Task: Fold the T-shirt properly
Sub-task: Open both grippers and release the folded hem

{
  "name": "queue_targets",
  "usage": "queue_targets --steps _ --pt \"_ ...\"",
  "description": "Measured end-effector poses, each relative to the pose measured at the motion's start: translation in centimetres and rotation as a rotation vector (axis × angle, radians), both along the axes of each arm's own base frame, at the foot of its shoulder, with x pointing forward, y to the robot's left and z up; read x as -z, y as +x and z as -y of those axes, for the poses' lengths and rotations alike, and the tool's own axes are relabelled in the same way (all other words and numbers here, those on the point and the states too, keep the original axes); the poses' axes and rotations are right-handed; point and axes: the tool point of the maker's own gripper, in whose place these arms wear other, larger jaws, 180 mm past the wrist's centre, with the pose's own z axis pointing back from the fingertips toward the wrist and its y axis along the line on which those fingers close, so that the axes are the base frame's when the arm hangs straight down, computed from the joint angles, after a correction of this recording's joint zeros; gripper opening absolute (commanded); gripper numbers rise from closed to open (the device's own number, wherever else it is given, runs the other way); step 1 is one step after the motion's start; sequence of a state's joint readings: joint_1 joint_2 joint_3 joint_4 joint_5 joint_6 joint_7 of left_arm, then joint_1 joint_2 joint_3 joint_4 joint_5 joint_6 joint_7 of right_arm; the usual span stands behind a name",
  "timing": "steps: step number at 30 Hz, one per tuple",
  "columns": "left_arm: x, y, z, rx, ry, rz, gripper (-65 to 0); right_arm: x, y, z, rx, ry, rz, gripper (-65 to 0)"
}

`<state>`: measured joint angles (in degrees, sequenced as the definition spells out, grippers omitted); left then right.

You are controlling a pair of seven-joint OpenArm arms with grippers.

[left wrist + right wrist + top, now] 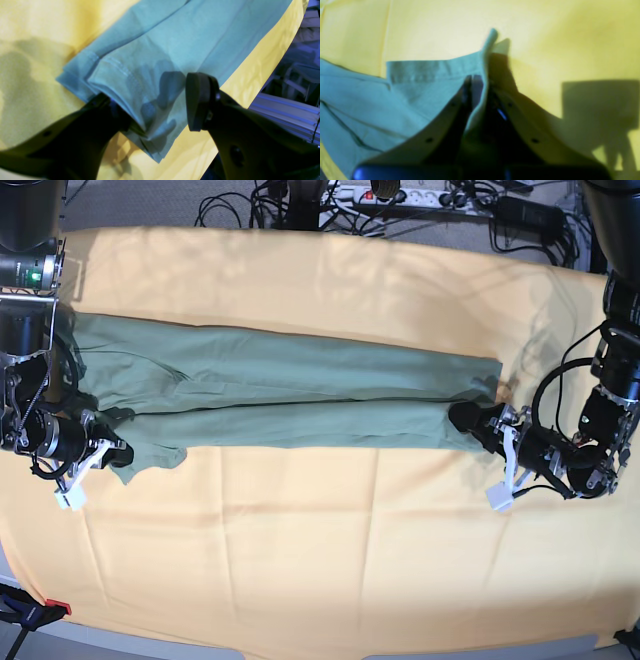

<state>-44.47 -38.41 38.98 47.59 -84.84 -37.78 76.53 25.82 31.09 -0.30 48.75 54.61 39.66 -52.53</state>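
The sage-green T-shirt (290, 395) lies folded lengthwise into a long band across the yellow-orange cloth (330, 550). In the base view my left gripper (470, 420) is at the band's right end. In the left wrist view it (150, 100) is open, its jaws wide apart around the hem corner of the T-shirt (175, 37), with one finger (197, 100) beside the fabric and the other low at the corner's underside. My right gripper (115, 452) is at the band's left end. In the right wrist view it (480, 82) is shut on a raised edge of the T-shirt (420, 95).
The cloth (32, 25) covers the whole table. A power strip and cables (390, 195) lie beyond the far edge. The table's far edge and an aluminium rail (282, 110) show in the left wrist view. A red clamp (50, 608) sits at the front left corner.
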Motion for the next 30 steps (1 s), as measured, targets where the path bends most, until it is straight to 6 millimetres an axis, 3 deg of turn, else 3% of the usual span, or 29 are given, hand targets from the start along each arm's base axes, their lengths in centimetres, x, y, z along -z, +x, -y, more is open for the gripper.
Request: queue_targets --steps 3,8,13,21,30 --pt "0.0 0.0 0.0 0.006 -0.001 0.004 -29.2 -0.5 0.1 -0.3 -0.020 -0.016 0.012 -65.0" --pt "0.0 0.0 0.0 0.012 -0.003 0.008 -29.2 -3.3 0.8 -1.6 -0.101 -0.068 0.082 -65.0" --pt "0.0 0.0 0.0 0.013 -0.001 0.008 -29.2 -5.3 -0.3 -3.6 -0.196 -0.101 0.139 -65.0" --pt "0.0 0.0 0.0 0.013 -0.001 0.008 -29.2 -3.1 -5.5 -3.8 -0.284 -0.177 0.094 -65.0" --pt "0.0 0.0 0.0 0.013 0.000 0.009 -29.2 -3.5 -8.7 -2.5 -0.345 -0.239 0.081 -65.0"
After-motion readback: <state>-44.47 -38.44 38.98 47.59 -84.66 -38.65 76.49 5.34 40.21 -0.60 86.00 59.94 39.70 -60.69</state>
